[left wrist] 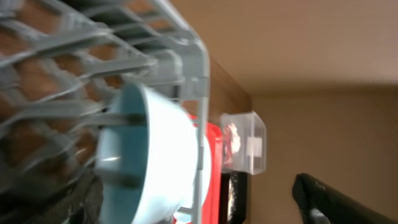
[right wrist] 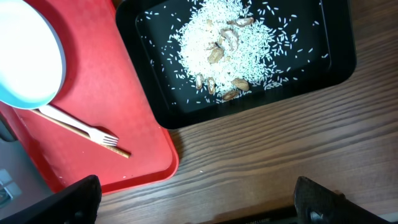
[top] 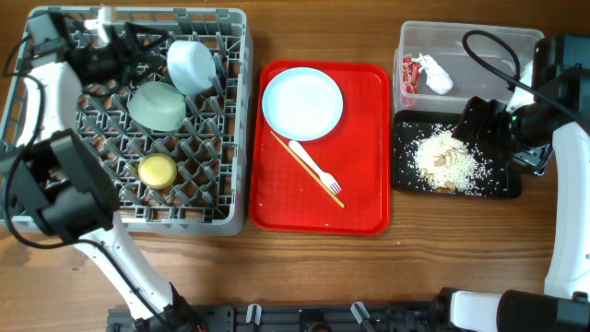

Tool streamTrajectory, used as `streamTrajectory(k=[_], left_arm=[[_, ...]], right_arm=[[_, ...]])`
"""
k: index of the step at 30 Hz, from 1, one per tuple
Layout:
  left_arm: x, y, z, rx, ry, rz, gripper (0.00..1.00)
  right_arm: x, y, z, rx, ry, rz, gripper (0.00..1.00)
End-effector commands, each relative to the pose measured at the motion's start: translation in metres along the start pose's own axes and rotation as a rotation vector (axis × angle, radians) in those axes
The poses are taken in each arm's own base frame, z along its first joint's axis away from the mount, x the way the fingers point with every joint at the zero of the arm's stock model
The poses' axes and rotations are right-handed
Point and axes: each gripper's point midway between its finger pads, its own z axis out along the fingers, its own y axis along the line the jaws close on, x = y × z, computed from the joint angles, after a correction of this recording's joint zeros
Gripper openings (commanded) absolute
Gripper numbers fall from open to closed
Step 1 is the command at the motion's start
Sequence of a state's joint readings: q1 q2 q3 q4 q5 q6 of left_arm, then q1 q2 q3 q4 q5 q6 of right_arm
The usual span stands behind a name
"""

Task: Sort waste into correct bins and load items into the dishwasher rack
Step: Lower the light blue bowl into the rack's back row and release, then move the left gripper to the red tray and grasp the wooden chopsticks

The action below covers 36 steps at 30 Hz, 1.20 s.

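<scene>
The white plastic fork (top: pixel 312 164) lay diagonally on the red serving tray (top: pixel 369 198), left of the right hand (right wrist: pixel 199 208), which hung released over the black tray (right wrist: pixel 339 59). That arm was nearer. The left hand was open.

My overhead feed is bright, even and sharp. The arms throw soft shadows on the counter (top: pixel 433 249), and the red tray (top: pixel 364 138) has a mild sheen. The left wrist feed is dimmer, warm and smeared, with the dishwasher rack (left wrist: pixel 56 56) and white bowl (left wrist: pixel 155 162) out of focus. The right wrist view is crisp: individual grains of the food scraps (right wrist: pixel 217 43) show on the black tray (right wrist: pixel 249 106).
</scene>
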State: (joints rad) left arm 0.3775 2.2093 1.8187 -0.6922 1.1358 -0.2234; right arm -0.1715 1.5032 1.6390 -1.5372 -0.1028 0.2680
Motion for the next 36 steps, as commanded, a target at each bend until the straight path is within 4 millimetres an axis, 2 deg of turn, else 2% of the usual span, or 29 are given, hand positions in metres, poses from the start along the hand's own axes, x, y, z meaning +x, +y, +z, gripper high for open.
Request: streamTrajectory(k=[1,3,5,7,8,10,11,13,14,15,16,19,20,22,24,26,28,30,32,36], left_arm=[[-0.013,0.031,-0.030,-0.095,-0.073,-0.044,1.00],[-0.023,0.021,-0.055,-0.127,-0.133,-0.010,1.00],[-0.029,-0.005,-0.075,-0.165,-0.187,0.050,1.00],[-0.028,-0.031,-0.083,-0.216,-0.219,0.103,1.00],[-0.022,-0.050,-0.084,-0.274,-0.233,0.137,1.00],[-0.002,-0.076,-0.073,-0.364,-0.217,0.172,1.00],[0.013,-0.084,-0.064,-0.411,-0.188,0.176,1.00],[0.064,-0.100,-0.033,-0.477,-0.048,0.154,1.00],[0.098,-0.106,-0.013,-0.493,0.063,0.136,1.00],[0.121,-0.111,0.001,-0.495,0.139,0.134,1.00],[0.153,-0.119,0.017,-0.499,0.238,0.136,1.00],[0.202,-0.136,0.046,-0.523,0.364,0.172,1.00],[0.207,-0.131,0.047,-0.589,0.352,0.141,1.00],[0.218,-0.109,0.041,-0.900,0.224,0.057,1.00],[0.240,-0.111,0.054,-0.974,0.198,0.050,1.00],[0.259,-0.105,0.063,-1.028,0.160,0.009,1.00],[0.280,-0.088,0.074,-1.059,0.161,-0.031,1.00],[0.301,-0.059,0.086,-1.084,0.170,-0.057,1.00],[0.313,-0.038,0.103,-1.057,0.170,-0.032,1.00],[0.335,-0.008,0.134,-1.008,0.178,0.022,1.00]], right_arm=[[0.000,-0.002,-0.005,0.012,-0.021,-0.004,1.00],[-0.001,-0.002,-0.005,0.010,-0.024,-0.004,1.00],[-0.001,-0.002,-0.005,0.010,-0.024,-0.004,1.00],[-0.001,-0.002,-0.005,0.010,-0.024,-0.004,1.00],[-0.001,-0.002,-0.005,0.007,-0.024,-0.004,1.00],[-0.001,-0.001,-0.005,0.002,-0.026,-0.004,1.00],[-0.002,-0.001,-0.005,0.002,-0.029,-0.005,1.00],[-0.002,0.000,-0.005,0.001,-0.030,-0.006,1.00],[-0.002,-0.001,-0.005,0.002,-0.030,-0.007,1.00],[-0.002,-0.001,-0.005,0.002,-0.030,-0.009,1.00],[-0.002,-0.001,-0.005,0.002,-0.030,-0.010,1.00],[-0.002,-0.001,-0.005,0.002,-0.030,-0.013,1.00],[-0.002,-0.001,-0.005,0.002,-0.030,-0.013,1.00],[-0.002,-0.001,-0.005,0.002,-0.030,-0.013,1.00],[-0.002,-0.001,-0.005,0.002,-0.030,-0.012,1.00],[-0.002,-0.001,-0.005,0.002,-0.029,-0.013,1.00],[-0.001,-0.001,-0.005,0.003,-0.026,-0.015,1.00],[-0.001,-0.001,-0.005,0.003,-0.026,-0.017,1.00],[-0.001,-0.001,-0.005,0.003,-0.024,-0.016,1.00],[0.000,-0.001,-0.005,0.004,-0.022,-0.016,1.00]])
